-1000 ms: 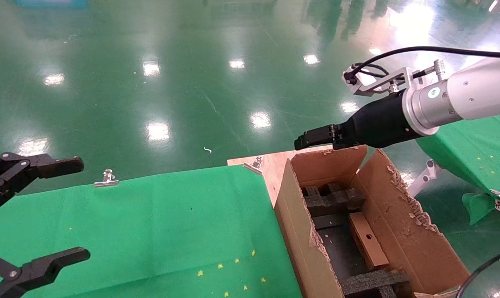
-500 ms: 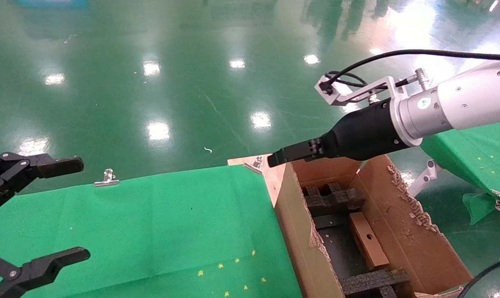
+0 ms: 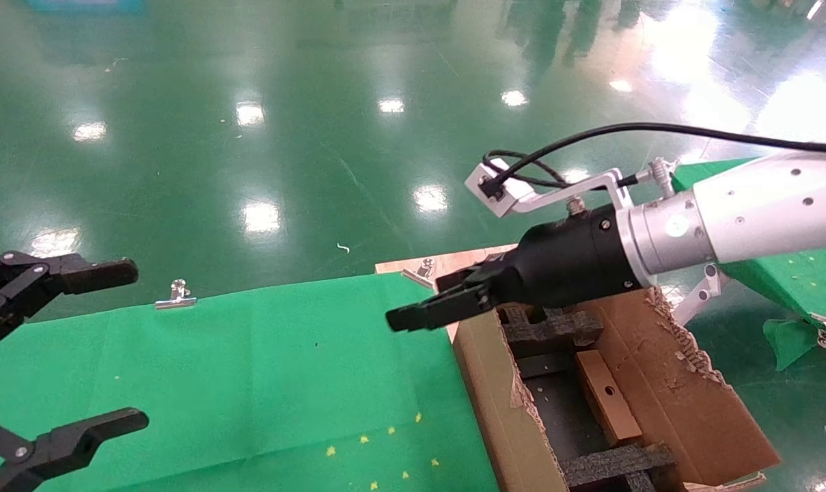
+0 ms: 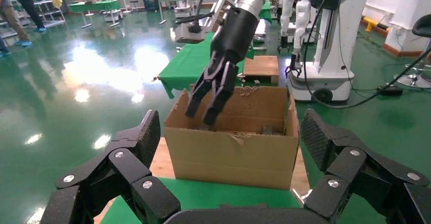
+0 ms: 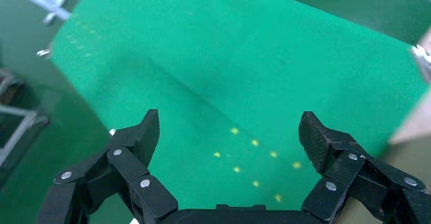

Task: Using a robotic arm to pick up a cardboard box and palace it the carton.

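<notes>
The carton (image 3: 689, 410) stands open on the right, with torn flaps and black foam inserts inside. The small cardboard box (image 3: 607, 400), with its round hole, lies inside it between the foam pieces. My right gripper (image 3: 413, 316), on the white and silver arm, is open and empty. It hangs over the carton's far-left corner and reaches out over the green table; its wrist view (image 5: 229, 125) shows only green cloth between the fingers. My left gripper (image 3: 122, 348) is open and empty at the table's left edge. In its wrist view (image 4: 231, 127) it faces the carton (image 4: 234, 153).
A green cloth covers the table (image 3: 249, 369), held by metal clips (image 3: 175, 295). The carton sits on a wooden board (image 3: 453, 270). A second green table (image 3: 795, 273) lies at the right. Shiny green floor lies beyond. Another robot (image 4: 330, 41) stands behind the carton.
My right arm has swung left and down, from above the carton's far flap to over its left wall and the table's edge. The left gripper and the small box have not moved.
</notes>
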Robot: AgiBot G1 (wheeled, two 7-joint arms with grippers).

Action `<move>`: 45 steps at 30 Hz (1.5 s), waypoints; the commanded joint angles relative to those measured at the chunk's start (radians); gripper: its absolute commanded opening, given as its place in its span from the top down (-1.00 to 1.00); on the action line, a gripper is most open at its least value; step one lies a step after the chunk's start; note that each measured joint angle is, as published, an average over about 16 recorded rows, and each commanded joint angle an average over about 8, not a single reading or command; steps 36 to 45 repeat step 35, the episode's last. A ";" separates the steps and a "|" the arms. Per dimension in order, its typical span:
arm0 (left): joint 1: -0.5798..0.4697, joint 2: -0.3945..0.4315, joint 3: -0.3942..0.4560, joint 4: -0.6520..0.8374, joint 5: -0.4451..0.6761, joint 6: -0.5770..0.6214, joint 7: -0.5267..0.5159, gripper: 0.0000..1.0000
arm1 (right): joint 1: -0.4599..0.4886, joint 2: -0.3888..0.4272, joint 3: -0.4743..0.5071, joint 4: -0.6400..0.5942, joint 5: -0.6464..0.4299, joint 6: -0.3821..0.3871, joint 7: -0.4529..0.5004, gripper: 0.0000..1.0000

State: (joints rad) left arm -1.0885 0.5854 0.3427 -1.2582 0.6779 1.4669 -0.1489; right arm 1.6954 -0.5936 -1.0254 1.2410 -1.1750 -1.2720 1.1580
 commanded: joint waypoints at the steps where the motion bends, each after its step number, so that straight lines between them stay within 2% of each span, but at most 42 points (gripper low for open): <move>1: 0.000 0.000 0.000 0.000 0.000 0.000 0.000 -1.00 | -0.034 -0.001 0.040 0.002 0.024 -0.012 -0.052 -1.00; 32: 0.000 0.000 0.000 0.000 0.000 0.000 0.000 -1.00 | -0.556 -0.016 0.668 0.039 0.398 -0.200 -0.869 -1.00; 35: 0.000 0.000 0.000 0.000 0.000 0.000 0.000 -1.00 | -0.581 -0.017 0.698 0.040 0.416 -0.209 -0.908 -1.00; 45: 0.000 0.000 0.000 0.000 0.000 0.000 0.000 -1.00 | -0.581 -0.017 0.698 0.040 0.416 -0.209 -0.908 -1.00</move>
